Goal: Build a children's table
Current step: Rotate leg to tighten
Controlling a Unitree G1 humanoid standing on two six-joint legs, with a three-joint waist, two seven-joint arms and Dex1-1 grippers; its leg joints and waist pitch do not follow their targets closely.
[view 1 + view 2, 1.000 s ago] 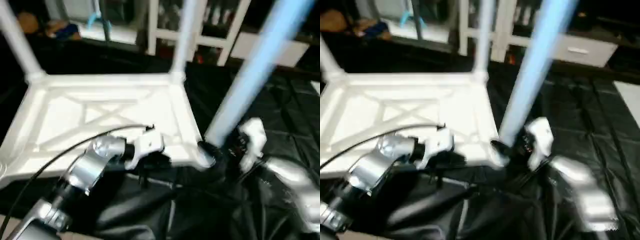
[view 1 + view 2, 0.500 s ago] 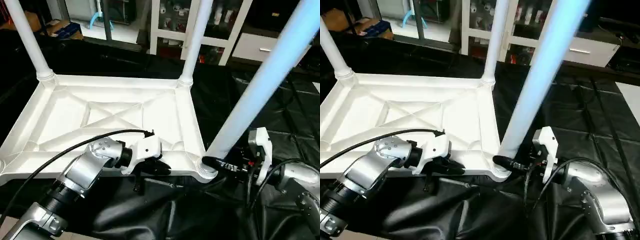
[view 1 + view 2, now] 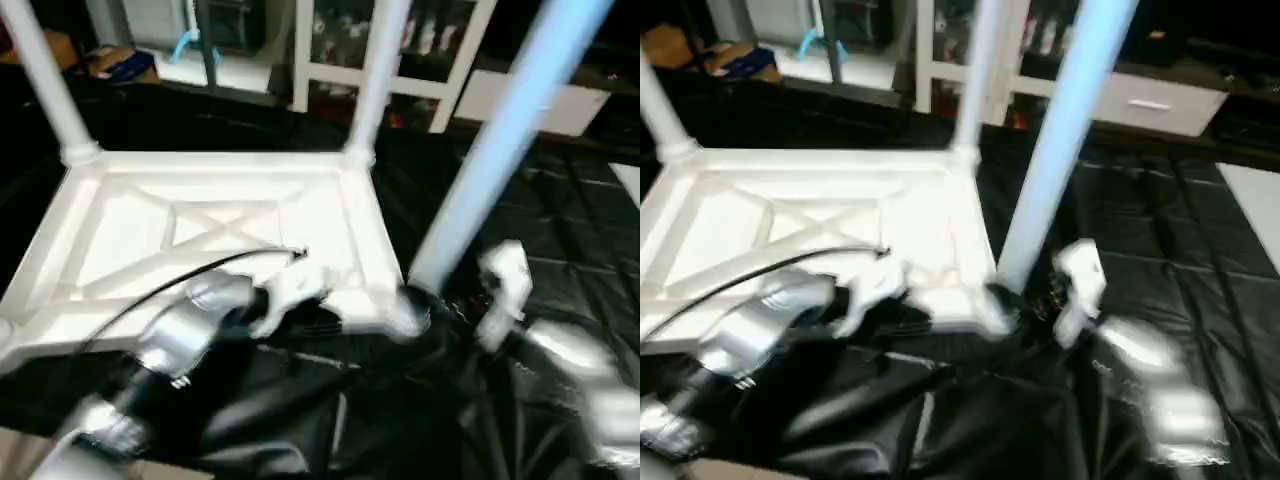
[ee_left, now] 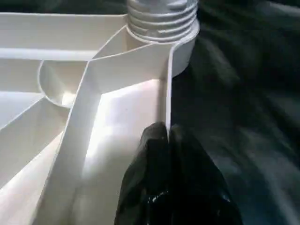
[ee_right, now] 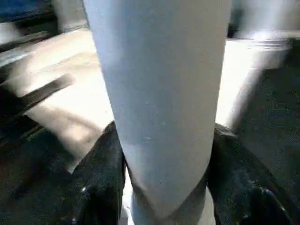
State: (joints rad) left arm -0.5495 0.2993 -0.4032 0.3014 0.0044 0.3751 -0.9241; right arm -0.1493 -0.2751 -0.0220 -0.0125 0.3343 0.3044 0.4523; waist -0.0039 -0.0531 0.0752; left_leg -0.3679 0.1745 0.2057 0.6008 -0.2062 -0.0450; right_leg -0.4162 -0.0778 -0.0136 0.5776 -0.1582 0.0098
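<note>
The children's table top (image 3: 220,230) lies upside down on a black sheet, its X-ribbed underside up. White legs stand in its far left socket (image 3: 45,80), far right socket (image 3: 375,80) and near right socket (image 3: 490,160). My left gripper (image 3: 325,318) is at the top's near edge. In the left wrist view it (image 4: 167,131) is shut on the thin rim wall (image 4: 166,93), a little short of the leg's threaded base (image 4: 161,18). My right gripper (image 3: 428,300) is at the foot of the near right leg. In the right wrist view its fingers (image 5: 101,173) press that leg (image 5: 159,93) from both sides.
The black sheet (image 3: 560,230) covers the floor around the table top. A white glass-door cabinet (image 3: 440,60) stands at the back. A box with blue things (image 3: 115,62) lies at the back left. A black cable (image 3: 150,295) arcs over my left forearm.
The whole picture has shifted and blurred with the camera's move. Both grippers keep their places, the left at the near rim, the right at the near right leg's foot.
</note>
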